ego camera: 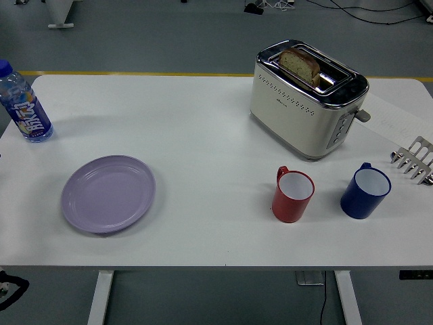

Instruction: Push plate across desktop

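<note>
Far left, a clear plastic water bottle with a blue cap and label (24, 101) is standing upright near the edge of the white table (203, 135). Right of it, nearer the front edge, the round lilac plate (108, 193) is lying flat, nothing touching it. Centre-right, a cream and chrome toaster (308, 98) is holding a slice of brown bread (301, 66) in one slot. In front of it a red mug (293, 195) and a blue mug (365, 192) are standing apart, both apparently empty. A metal rack (414, 159) is showing at the right edge.

Neither robot hand is appearing in view, so finger state cannot be told. Judgement: push not yet begun; approach step pending. The next move is calling for a hand reaching the plate's rim and pressing low and flat, so that the plate slides without tipping.
</note>
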`<action>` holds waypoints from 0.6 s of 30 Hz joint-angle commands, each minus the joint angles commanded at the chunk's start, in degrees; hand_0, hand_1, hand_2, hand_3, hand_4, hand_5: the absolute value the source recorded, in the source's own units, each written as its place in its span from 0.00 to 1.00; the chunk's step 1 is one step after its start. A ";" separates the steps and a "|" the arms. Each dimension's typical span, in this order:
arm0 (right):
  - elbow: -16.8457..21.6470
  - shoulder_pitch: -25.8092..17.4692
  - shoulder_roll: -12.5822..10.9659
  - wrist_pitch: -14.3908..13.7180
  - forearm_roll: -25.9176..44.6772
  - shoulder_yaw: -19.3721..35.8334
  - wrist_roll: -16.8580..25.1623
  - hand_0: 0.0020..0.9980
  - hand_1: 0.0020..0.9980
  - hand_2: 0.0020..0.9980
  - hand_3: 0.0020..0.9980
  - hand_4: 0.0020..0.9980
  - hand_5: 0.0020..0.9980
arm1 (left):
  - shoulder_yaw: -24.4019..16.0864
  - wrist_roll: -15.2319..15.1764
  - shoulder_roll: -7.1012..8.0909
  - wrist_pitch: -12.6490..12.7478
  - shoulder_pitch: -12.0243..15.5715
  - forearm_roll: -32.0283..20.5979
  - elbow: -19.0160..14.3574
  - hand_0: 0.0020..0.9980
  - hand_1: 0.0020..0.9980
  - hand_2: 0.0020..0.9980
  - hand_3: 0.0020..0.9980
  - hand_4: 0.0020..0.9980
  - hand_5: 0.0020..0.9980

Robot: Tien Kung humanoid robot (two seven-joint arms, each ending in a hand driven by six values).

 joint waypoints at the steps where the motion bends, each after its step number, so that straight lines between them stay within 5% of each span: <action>1: 0.00 0.00 0.00 0.00 0.03 -0.03 0.01 0.56 0.55 0.68 0.59 0.28 0.30 | 0.21 -0.13 -0.16 0.03 -0.02 -0.19 0.05 0.84 0.85 0.88 0.76 0.53 1.00; 13: -0.07 0.22 -0.10 0.05 0.15 -0.29 0.14 0.56 0.55 0.68 0.59 0.28 0.30 | 3.41 -2.00 -2.86 0.61 -0.85 -1.18 1.89 0.85 0.86 0.89 0.78 0.53 1.00; 18: -0.06 0.32 -0.13 0.17 -0.15 -0.21 0.15 0.56 0.55 0.68 0.59 0.28 0.30 | 6.27 -2.86 -2.81 1.10 -1.14 -1.79 2.69 0.85 0.86 0.90 0.79 0.53 1.00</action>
